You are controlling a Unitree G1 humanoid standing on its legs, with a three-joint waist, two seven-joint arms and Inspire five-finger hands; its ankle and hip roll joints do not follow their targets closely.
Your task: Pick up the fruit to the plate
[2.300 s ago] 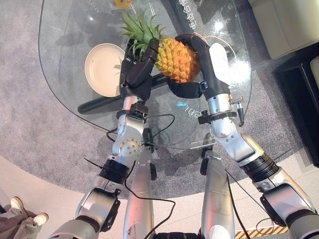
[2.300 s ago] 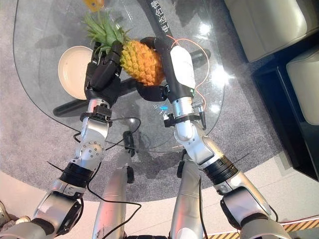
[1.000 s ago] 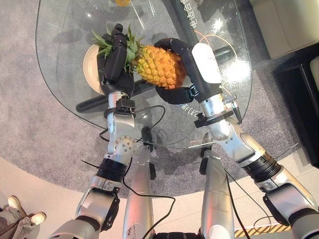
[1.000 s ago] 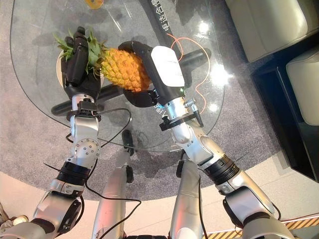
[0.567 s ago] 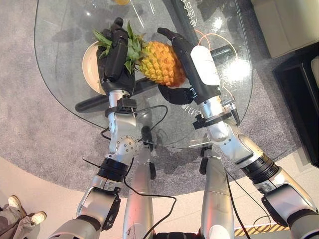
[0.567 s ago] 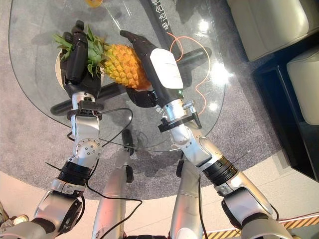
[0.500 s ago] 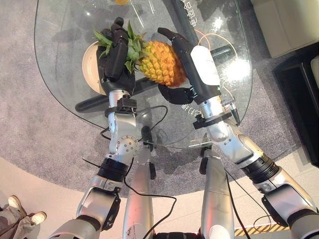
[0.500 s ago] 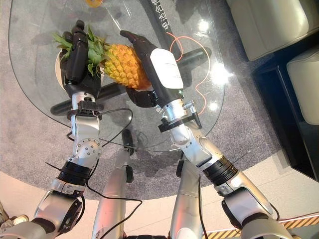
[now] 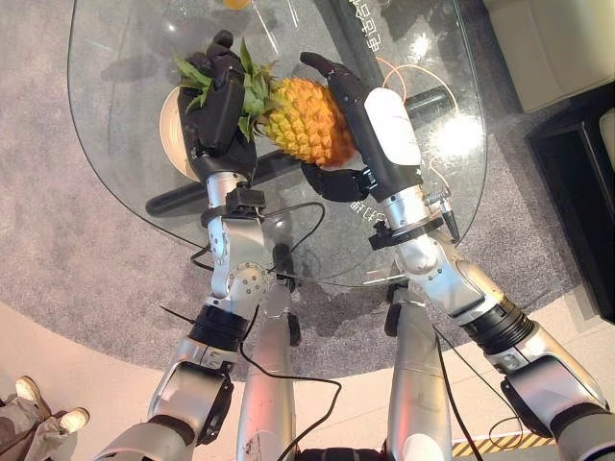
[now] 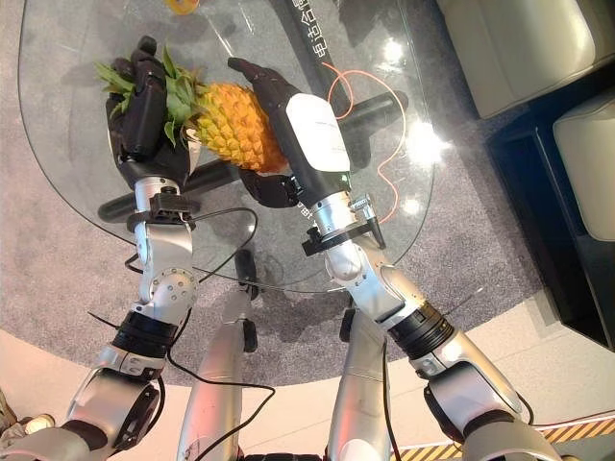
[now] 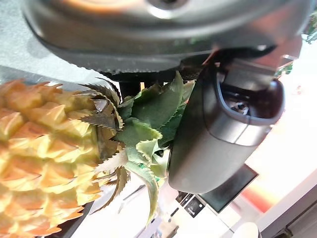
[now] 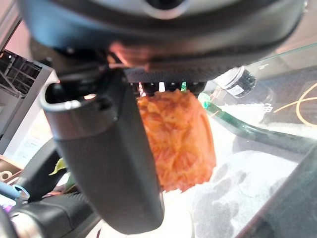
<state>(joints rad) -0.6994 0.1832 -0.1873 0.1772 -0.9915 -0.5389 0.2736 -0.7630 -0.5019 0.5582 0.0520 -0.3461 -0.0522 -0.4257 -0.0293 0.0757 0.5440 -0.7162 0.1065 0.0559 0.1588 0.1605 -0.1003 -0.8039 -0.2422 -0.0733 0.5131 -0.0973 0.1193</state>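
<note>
Change: the pineapple [image 9: 306, 120] and both robot hands have shifted toward the robot's left, so the leafy crown now overlaps the plate [image 9: 171, 120].
Left robot hand [image 9: 219, 108]: fingers curled round the crown.
Right robot hand [image 9: 360, 125]: fingers extended along the fruit's far side, thumb beneath.
Pineapple: held above the glass bench [image 9: 115, 58], long axis lying left to right between the hands.
Key relation: the plate lies under the left robot hand; the fruit body is beside it.

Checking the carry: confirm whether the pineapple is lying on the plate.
No: the pineapple is held up between the left hand and right hand, beside the plate.
</note>
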